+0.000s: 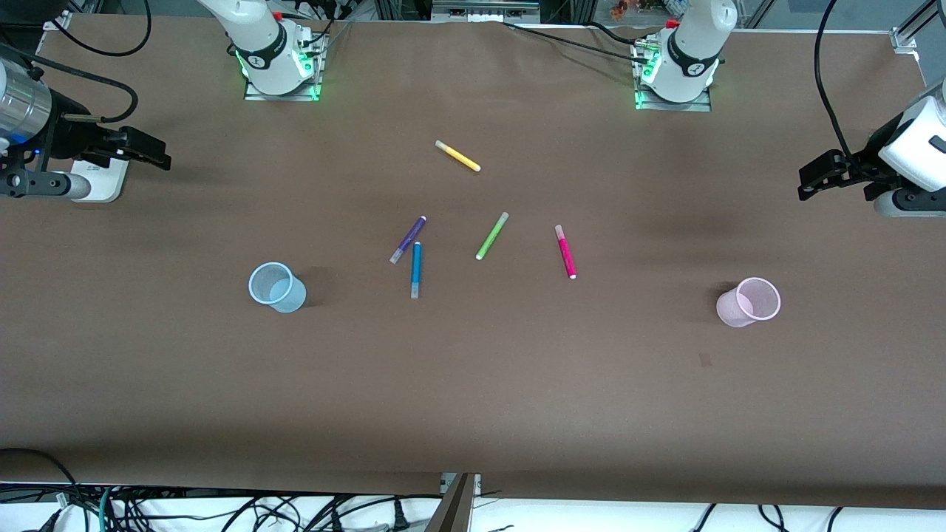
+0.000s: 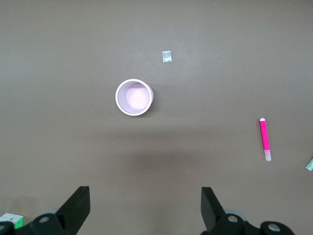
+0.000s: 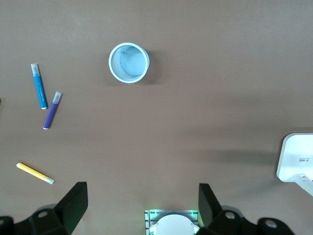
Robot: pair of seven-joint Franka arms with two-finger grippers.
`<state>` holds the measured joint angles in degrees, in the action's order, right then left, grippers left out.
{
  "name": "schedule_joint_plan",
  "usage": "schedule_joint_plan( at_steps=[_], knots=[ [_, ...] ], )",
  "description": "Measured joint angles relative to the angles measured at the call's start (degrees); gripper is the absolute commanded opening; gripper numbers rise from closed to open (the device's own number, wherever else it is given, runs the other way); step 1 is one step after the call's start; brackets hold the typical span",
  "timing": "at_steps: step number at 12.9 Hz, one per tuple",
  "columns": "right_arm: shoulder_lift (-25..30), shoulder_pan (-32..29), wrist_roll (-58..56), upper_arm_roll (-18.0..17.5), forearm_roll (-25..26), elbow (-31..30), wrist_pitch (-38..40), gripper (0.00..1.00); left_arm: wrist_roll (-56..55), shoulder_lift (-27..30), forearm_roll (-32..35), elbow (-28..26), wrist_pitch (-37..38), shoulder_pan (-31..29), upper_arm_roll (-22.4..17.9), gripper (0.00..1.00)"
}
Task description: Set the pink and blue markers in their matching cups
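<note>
While the left arm waits and the right arm moves, I see the left gripper (image 1: 807, 181) and right gripper (image 1: 159, 157) with jaws wide, holding nothing. Pink marker (image 1: 565, 251), blue marker (image 1: 415, 270) lie on the table (image 1: 473, 399), well apart from either; pink cup (image 1: 749, 302), blue cup (image 1: 276, 287) seemingly upright.

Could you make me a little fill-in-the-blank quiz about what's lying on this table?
1. The blue marker lies beside the ____ marker.
2. The marker nearest the robots' bases is ____.
3. The pink cup stands toward the ____ arm's end of the table.
4. Both cups, including the blue cup, hold ____ markers.

Missing words: purple; yellow; left; no
</note>
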<state>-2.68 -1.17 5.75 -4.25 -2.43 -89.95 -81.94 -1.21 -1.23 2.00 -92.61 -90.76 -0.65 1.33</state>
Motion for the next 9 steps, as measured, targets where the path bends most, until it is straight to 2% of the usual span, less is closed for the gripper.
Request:
schedule_joint_plan(
  at_steps=[4,9],
  knots=[
    [-2.07,2.37,0.35,-0.08,0.0,0.04,-1.8,1.0,0.0,0.0,0.0,0.02,0.11,0.0,0.0,1.0],
    [-5.3,8.05,7.2,-0.18,0.0,0.1,-5.55,1.0,0.0,0.0,0.0,0.05,0.41,0.0,0.03,1.0]
  ],
)
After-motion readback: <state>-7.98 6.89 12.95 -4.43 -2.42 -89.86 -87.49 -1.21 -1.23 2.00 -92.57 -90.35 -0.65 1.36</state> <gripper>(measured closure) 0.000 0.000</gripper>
